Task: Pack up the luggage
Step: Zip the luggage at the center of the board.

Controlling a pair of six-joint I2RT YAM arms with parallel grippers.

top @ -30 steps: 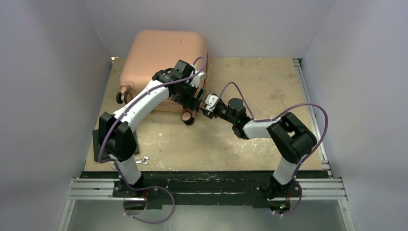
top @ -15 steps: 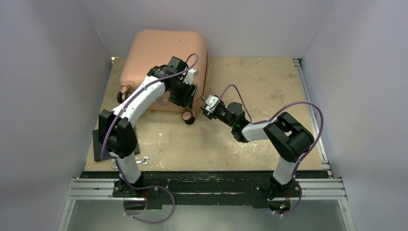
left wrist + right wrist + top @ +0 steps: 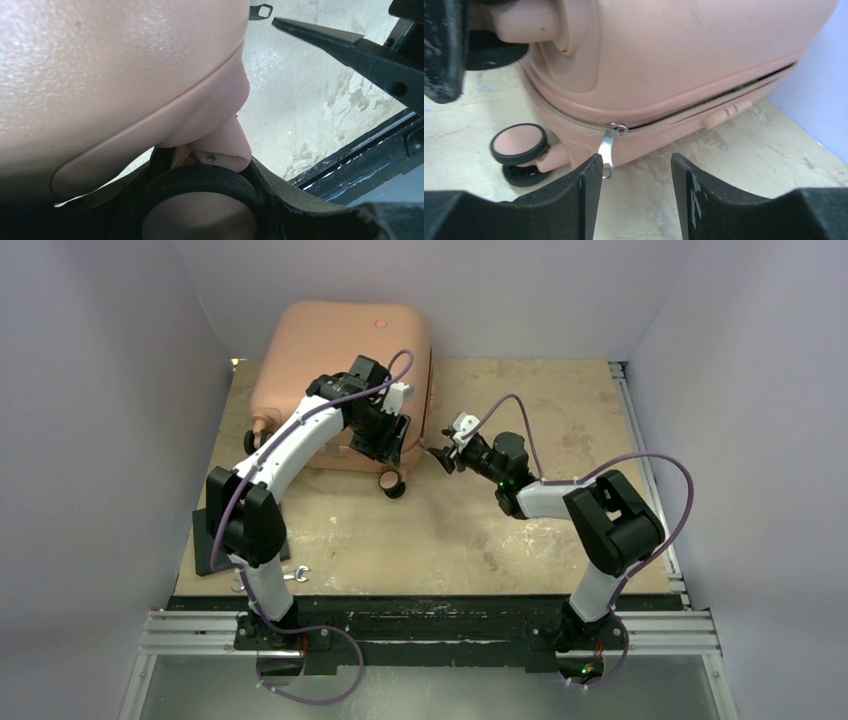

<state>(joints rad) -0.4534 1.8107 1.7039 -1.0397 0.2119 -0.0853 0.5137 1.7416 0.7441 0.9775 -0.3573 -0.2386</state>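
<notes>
The luggage [image 3: 340,350], a salmon-pink hard-shell case, lies flat at the far left of the table [image 3: 560,410], lid down, wheeled end toward the arm bases and long axis running away toward the back wall; one wheel [image 3: 392,484] juts from its near right corner. In the right wrist view the shell [image 3: 699,50] fills the upper frame; its seam is zipped round the corner but gapes as a dark slit [image 3: 744,86] along the right flank, so the case is judged not yet fully shut. The zipper pull [image 3: 607,150] hangs from the slider at that corner, just above and to the right of the wheel [image 3: 519,143].

The right gripper [image 3: 636,160] faces this corner low over the table, jaws spread and empty; the pull dangles just beside the inner face of the finger on the left of that view, between the two. From above, the right gripper [image 3: 440,457] sits just right of the corner and is the nearer hand to the pull; a small sideways shift would probably centre it, and the zip would then travel along the long axis, away from the bases.

The left gripper [image 3: 385,445] rests over the same corner; its wrist view shows shell [image 3: 100,75], wheel [image 3: 197,200] and one finger [image 3: 350,47] clear of the shell; whether it grips cannot be told.
</notes>
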